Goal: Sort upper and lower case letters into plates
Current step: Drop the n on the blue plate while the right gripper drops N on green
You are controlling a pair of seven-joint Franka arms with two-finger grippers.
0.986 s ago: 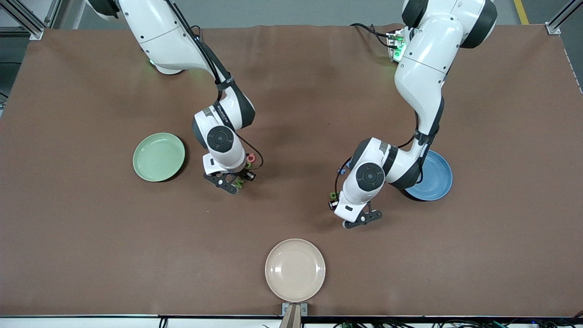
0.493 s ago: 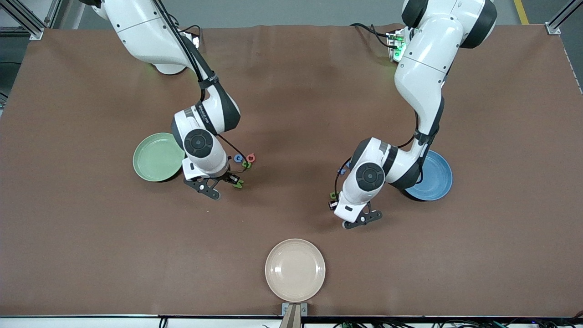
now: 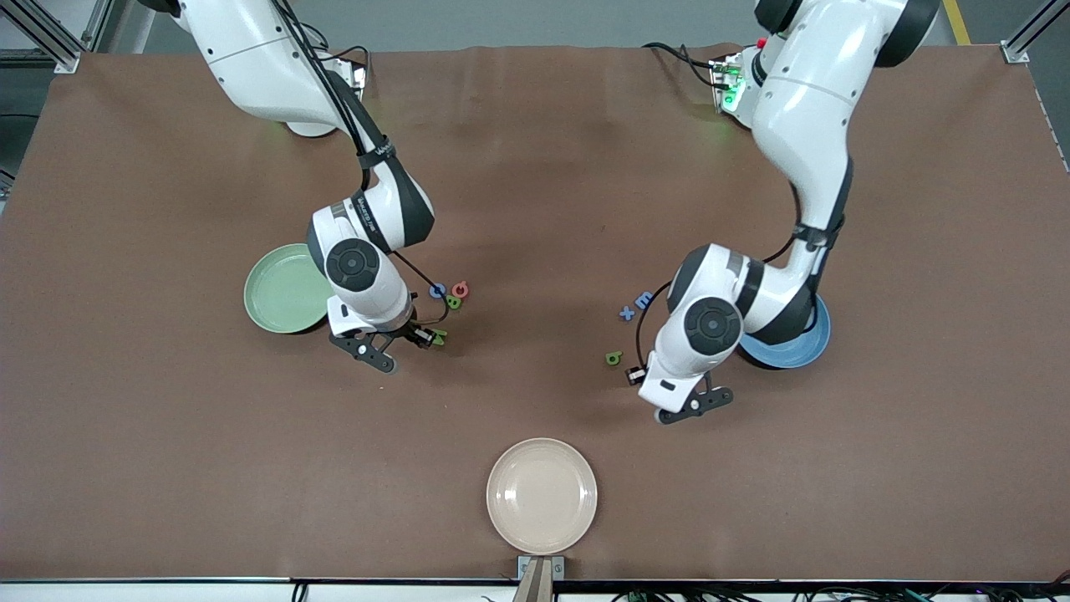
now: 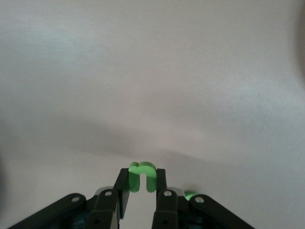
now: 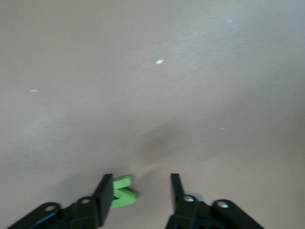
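My left gripper [image 4: 142, 177] is shut on a green letter "n" [image 4: 142, 174] and holds it over bare table beside the blue plate [image 3: 809, 344], which the arm partly covers. In the front view it [image 3: 684, 383] is above the table near a green letter [image 3: 614, 358] and two blue letters [image 3: 635, 306]. My right gripper [image 5: 142, 185] is open and empty. A green letter [image 5: 122, 192] lies on the table beside one of its fingers. The right hand [image 3: 370, 328] is beside the mint green plate [image 3: 284, 293]. A blue letter [image 3: 436, 290], a red-pink one [image 3: 460, 289] and a green one [image 3: 453, 302] lie together, with another green letter [image 3: 438, 337] close by.
A cream-beige plate [image 3: 542, 495] sits at the table's edge nearest the front camera. A brown mat [image 3: 535, 167] covers the whole table. Both task plates hold nothing that I can see.
My right hand has moved off the letter cluster toward the mint green plate, uncovering the blue letter. My left hand has moved toward the blue plate, uncovering two blue letters.
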